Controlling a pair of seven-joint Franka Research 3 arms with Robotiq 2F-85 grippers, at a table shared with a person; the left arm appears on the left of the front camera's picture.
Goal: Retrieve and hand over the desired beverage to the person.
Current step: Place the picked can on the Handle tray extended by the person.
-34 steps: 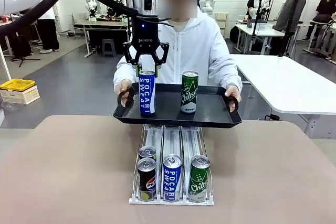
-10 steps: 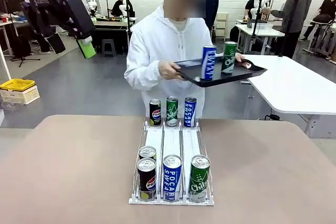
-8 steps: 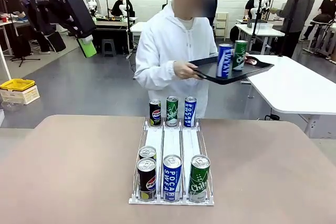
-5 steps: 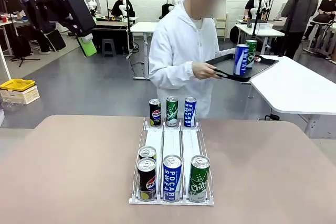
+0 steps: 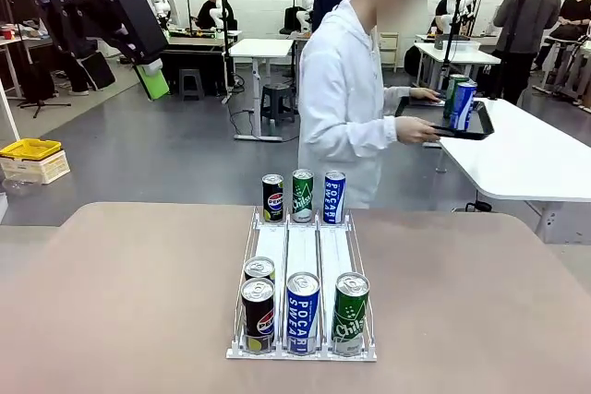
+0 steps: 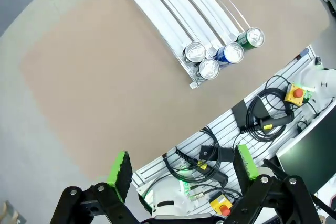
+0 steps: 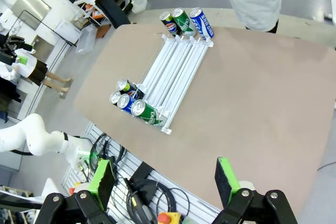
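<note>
The person [image 5: 346,108] in a white hooded jacket stands turned to the right at the far side. Both hands hold a black tray [image 5: 476,126] over the white side table. On it stand a blue can [image 5: 463,104] and a green can [image 5: 452,94]. My left gripper [image 5: 125,80] hangs high at the upper left, open, nothing in it. The left wrist view shows that gripper [image 6: 184,169] open far above the can rack [image 6: 173,9]. In the right wrist view my right gripper [image 7: 164,178] is open too, high over the table.
A white rack [image 5: 302,256] lies mid-table. At its near end are two Pepsi cans [image 5: 258,316], a Pocari Sweat can [image 5: 302,313] and a green can [image 5: 350,313]; three cans [image 5: 303,195] stand at its far end. The white side table [image 5: 526,154] is at right.
The person has turned to the right and carried the tray with its two cans away toward the white side table. My left gripper, earlier over the tray's blue can, has risen and moved away to the upper left.
</note>
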